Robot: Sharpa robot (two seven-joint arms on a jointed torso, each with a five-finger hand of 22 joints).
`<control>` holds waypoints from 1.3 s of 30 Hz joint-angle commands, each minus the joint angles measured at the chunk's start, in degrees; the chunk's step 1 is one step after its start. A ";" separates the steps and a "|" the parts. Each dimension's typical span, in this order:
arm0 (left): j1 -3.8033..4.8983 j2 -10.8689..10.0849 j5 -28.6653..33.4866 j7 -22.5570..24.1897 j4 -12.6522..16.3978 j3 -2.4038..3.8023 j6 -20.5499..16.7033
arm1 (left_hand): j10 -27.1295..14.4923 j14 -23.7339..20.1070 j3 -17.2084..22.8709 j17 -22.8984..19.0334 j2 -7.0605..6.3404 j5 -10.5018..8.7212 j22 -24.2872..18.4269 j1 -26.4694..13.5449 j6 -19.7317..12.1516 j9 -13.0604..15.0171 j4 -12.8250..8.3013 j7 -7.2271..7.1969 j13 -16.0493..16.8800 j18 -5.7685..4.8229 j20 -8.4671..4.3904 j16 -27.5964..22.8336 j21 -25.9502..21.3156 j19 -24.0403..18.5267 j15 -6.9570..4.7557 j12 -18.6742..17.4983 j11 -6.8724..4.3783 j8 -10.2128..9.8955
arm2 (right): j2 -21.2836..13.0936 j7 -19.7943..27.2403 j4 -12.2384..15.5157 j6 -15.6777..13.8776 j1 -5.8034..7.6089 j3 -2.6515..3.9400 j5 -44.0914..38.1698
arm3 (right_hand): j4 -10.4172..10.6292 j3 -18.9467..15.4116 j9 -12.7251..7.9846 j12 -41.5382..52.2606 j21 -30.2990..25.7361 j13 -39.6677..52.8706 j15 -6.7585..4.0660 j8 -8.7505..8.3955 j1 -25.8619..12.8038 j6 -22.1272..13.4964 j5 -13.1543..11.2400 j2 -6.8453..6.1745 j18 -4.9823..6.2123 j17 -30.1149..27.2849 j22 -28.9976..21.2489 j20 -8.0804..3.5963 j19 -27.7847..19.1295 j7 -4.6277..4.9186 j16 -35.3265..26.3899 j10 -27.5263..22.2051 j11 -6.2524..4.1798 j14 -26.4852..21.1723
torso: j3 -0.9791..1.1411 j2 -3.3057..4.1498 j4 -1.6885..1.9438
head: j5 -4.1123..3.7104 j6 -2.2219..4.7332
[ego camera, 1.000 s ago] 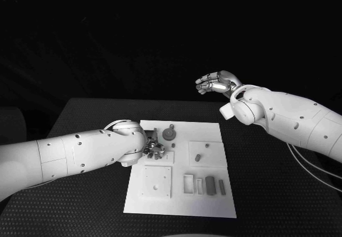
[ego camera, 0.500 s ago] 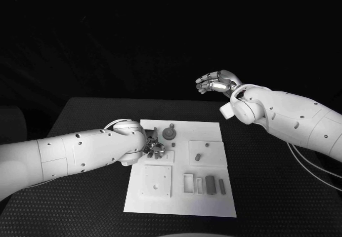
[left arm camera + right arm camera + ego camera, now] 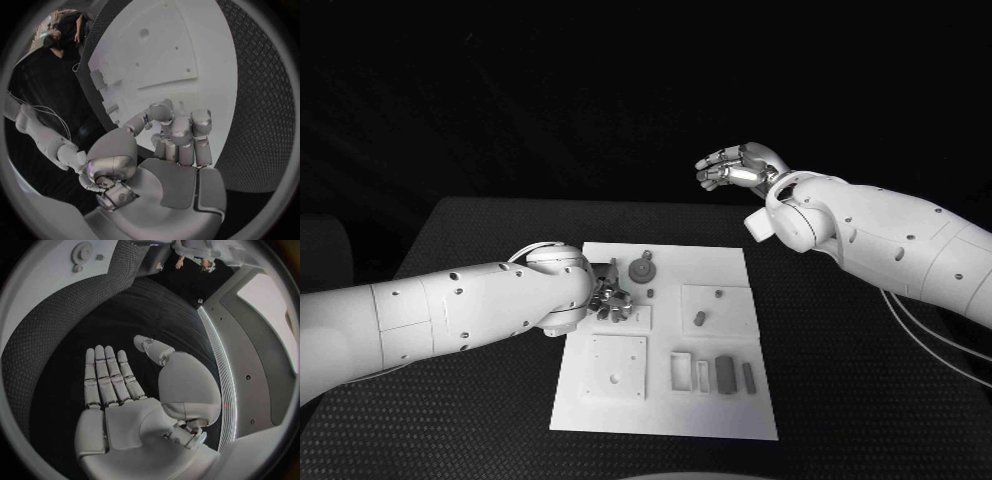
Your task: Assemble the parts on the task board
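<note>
The white task board (image 3: 668, 400) lies mid-table. My left hand (image 3: 609, 298) hovers low over its left side, just before a grey gear (image 3: 642, 270). In the left wrist view its fingers (image 3: 181, 137) curl in against the thumb just above the board (image 3: 162, 55); whether they pinch a part is hidden. A small peg (image 3: 700, 319) lies on a raised square, and grey bars (image 3: 727, 373) lie next to a frame (image 3: 682, 370). My right hand (image 3: 740, 166) is raised beyond the table's far edge, fingers apart and empty (image 3: 109, 377).
A square plate with a hole (image 3: 617, 367) sits at the board's near left. Black table (image 3: 848, 400) surrounds the board on all sides. The right wrist view catches the gear (image 3: 81, 252) at the board's corner.
My left hand has stayed in place over the board and its fingers are no more closed than before. The right arm has not moved.
</note>
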 commanded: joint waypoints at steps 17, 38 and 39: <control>-0.46 -0.49 1.36 -0.14 0.00 -0.34 2.86 | -0.21 0.19 1.21 -0.18 0.50 0.73 0.59 0.71 9.50 0.05 0.09 -4.67 -0.18 1.32 -5.40 0.69 0.32 -0.40 -2.51 0.59 -0.72 0.50 | 0.10 0.53 -0.14 0.93 -0.25 0.00 -0.02 | -0.29 -0.07 -0.12 -0.47 -0.28 0.01 0.44 0.27 0.07 -0.44 0.25 0.68 -0.67 -0.13 0.16 0.08 -0.48 2.10 -0.36 0.45 0.12 -0.16 | 0.05 0.01 -0.04 | 0.11 -0.29; -0.43 -1.07 4.60 -0.69 -0.95 -0.33 3.23 | -0.29 0.12 1.29 -0.30 0.76 1.40 0.54 0.69 9.59 0.11 0.01 -4.74 -0.29 1.32 -5.37 1.01 0.37 -0.40 -2.57 1.05 -0.80 0.72 | 0.13 0.53 -0.28 1.00 -0.29 0.00 -0.02 | -0.36 -0.09 -0.17 -0.57 -0.35 0.01 0.45 0.28 0.05 -0.45 0.27 0.70 -0.67 -0.19 0.24 0.08 -0.49 2.10 -0.35 0.50 0.11 -0.18 | 0.04 0.01 -0.01 | 0.06 -0.38; -0.43 -1.01 4.60 -0.74 -1.01 -0.33 3.20 | -0.29 0.12 1.29 -0.30 0.75 1.42 0.54 0.68 9.59 0.12 0.00 -4.74 -0.29 1.32 -5.37 1.02 0.37 -0.40 -2.58 1.07 -0.80 0.73 | 0.08 0.54 -0.27 0.97 -0.29 0.00 -0.02 | -0.36 -0.09 -0.18 -0.57 -0.36 0.01 0.45 0.28 0.05 -0.45 0.27 0.70 -0.67 -0.20 0.24 0.08 -0.49 2.10 -0.35 0.50 0.11 -0.18 | 0.03 0.01 -0.03 | 0.04 -0.40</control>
